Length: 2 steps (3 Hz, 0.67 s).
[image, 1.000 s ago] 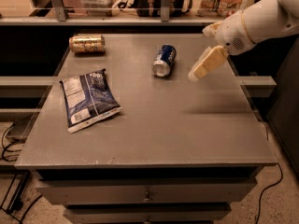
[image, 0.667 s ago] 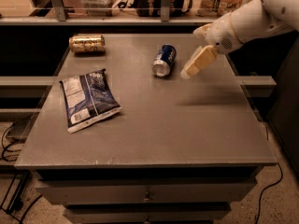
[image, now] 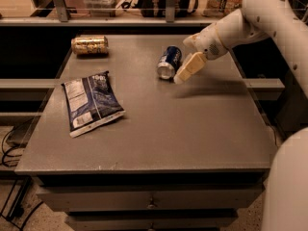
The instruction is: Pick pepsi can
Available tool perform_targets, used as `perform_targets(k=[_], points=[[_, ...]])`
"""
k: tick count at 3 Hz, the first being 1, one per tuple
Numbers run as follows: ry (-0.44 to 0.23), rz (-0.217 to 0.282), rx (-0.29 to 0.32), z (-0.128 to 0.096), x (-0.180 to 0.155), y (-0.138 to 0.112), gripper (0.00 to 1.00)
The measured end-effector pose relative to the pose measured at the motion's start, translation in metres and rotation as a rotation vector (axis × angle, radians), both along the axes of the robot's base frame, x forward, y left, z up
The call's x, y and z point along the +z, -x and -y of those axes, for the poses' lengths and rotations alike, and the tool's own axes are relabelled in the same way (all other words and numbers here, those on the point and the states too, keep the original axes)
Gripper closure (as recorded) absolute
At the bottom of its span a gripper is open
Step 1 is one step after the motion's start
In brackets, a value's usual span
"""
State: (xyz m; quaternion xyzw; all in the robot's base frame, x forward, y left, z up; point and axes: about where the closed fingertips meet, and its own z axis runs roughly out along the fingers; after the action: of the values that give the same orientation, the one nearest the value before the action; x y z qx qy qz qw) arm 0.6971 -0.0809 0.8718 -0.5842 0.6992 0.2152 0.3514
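Gripper (image: 189, 67) hangs low over the table (image: 192, 134) toward the far right corner; it stands fully open; nothing seen held. Pepsi can (image: 169, 61) lies on its side near the far edge, just left of the gripper; contact unclear. Judged: approach nearly done; grasp and lift outstanding. Gold can (image: 89, 45) at far left corner; bag (image: 91, 102) by left edge.

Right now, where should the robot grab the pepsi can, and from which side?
Probably around the middle of the pepsi can, on its blue body, coming from the right, slanting down. It lies on its side on the table, silver top toward the camera, so its rounded sides are free to squeeze. The gripper hangs just right of it.
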Motion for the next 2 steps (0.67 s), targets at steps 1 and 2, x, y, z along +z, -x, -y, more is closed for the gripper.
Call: perform_targets(k=[1,2], points=[[0.001,0.004,0.009,-0.013,-0.011,-0.019,0.0],[-0.006,-0.002,0.004,-0.021,-0.02,-0.035,0.0]])
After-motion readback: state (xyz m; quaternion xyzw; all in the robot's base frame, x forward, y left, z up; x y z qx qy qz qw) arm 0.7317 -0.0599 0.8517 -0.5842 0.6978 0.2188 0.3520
